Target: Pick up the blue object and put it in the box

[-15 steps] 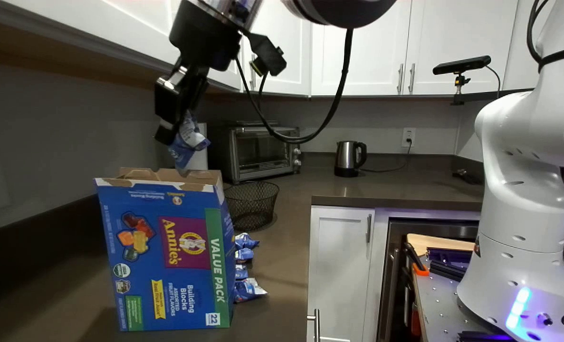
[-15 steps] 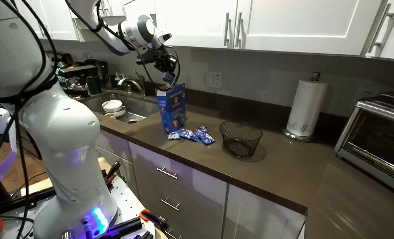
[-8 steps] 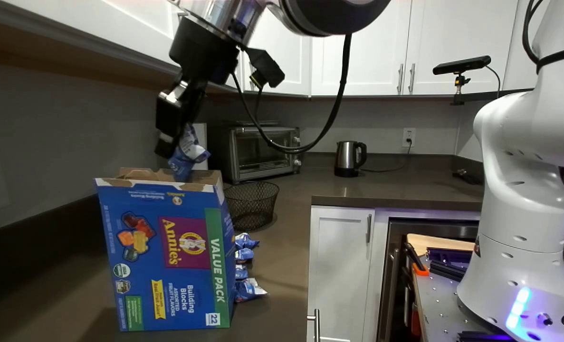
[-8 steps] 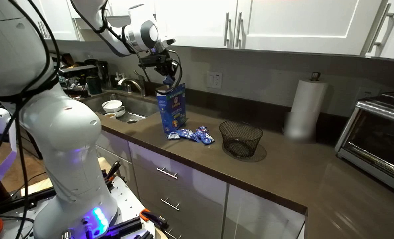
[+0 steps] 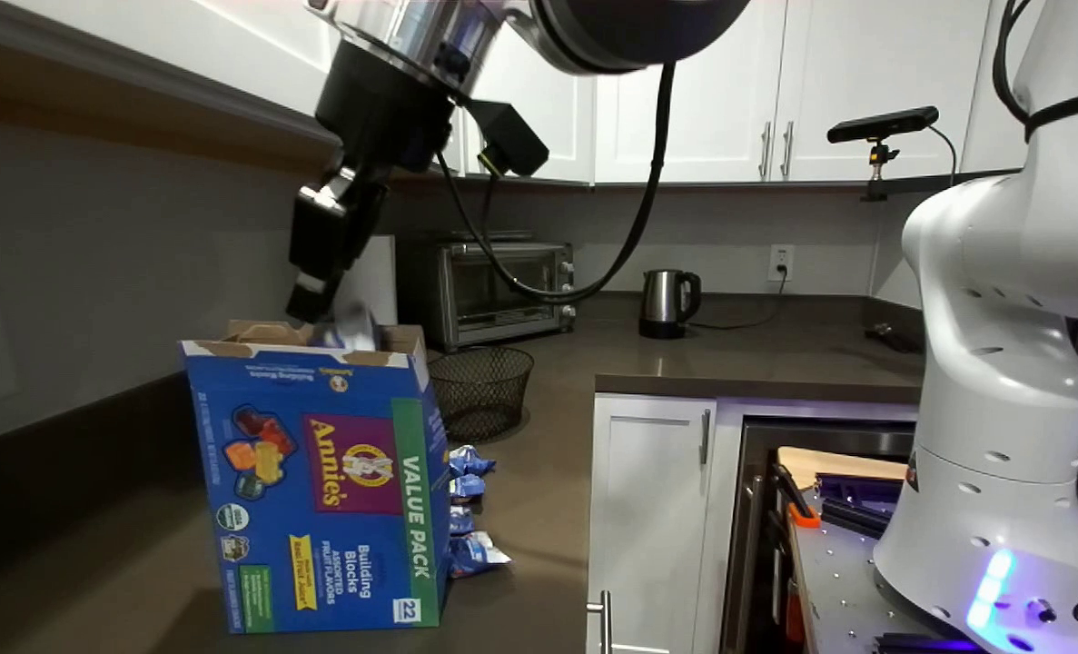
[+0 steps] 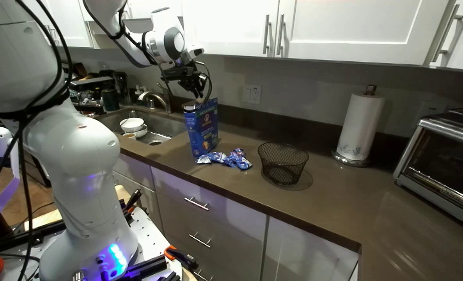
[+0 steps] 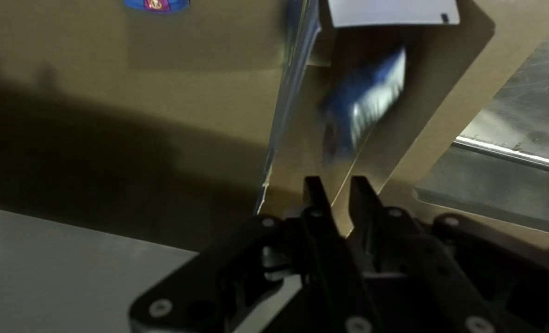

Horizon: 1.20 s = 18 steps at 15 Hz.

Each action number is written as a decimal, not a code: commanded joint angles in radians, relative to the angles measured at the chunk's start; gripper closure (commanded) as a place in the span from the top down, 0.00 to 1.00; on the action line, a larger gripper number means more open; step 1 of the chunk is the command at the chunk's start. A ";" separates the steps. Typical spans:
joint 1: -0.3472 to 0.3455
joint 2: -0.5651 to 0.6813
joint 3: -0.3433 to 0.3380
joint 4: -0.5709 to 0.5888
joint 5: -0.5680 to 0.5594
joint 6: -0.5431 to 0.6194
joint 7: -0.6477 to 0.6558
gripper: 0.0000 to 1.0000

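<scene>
Kitchen counter point(image 6: 325, 207) bears open box point(image 5: 316, 490). Gripper point(image 7: 335, 180) above box, fingers point(image 7: 319, 199) slightly apart; pouch point(image 7: 366, 101), just released, blurred, dropping into box. Placement probably all but complete.

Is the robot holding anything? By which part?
Nothing: the gripper is open, with the blue pouch apart from it at the mouth of the box.

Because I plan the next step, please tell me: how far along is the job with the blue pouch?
Done: the blue pouch is free of the fingers, at the opening of the box. In hand: nothing; the fingers stand apart. Left, probably: the blurred pouch, seemingly falling, must settle inside.
</scene>
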<state>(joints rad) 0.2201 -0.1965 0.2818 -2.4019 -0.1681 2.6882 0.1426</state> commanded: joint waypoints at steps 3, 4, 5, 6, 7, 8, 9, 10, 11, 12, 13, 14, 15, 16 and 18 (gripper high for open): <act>0.003 0.006 -0.002 -0.001 0.009 0.017 -0.024 0.65; 0.003 0.004 0.000 -0.002 0.005 0.016 -0.019 0.72; 0.002 0.002 0.001 -0.004 0.002 0.016 -0.016 0.77; 0.002 0.001 0.003 -0.005 0.001 0.015 -0.013 0.84; 0.002 -0.001 0.004 -0.007 0.000 0.015 -0.011 0.91; 0.001 0.000 0.003 -0.003 -0.001 0.011 -0.014 0.97; 0.001 -0.003 0.004 -0.004 -0.003 0.004 -0.008 1.00; -0.003 -0.007 0.007 -0.002 -0.007 -0.015 0.008 1.00; -0.005 -0.010 0.008 -0.001 -0.005 -0.034 0.019 1.00; -0.008 -0.013 0.010 -0.001 -0.009 -0.047 0.032 1.00; -0.010 -0.014 0.008 0.003 -0.008 -0.063 0.039 1.00; -0.014 -0.018 0.011 0.002 -0.014 -0.076 0.056 1.00; -0.016 -0.024 0.012 0.001 -0.015 -0.094 0.073 1.00; -0.019 -0.027 0.013 0.000 -0.019 -0.105 0.086 1.00; -0.024 -0.037 0.012 0.003 -0.022 -0.134 0.103 1.00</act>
<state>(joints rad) 0.2132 -0.2045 0.2829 -2.4004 -0.1703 2.6057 0.1975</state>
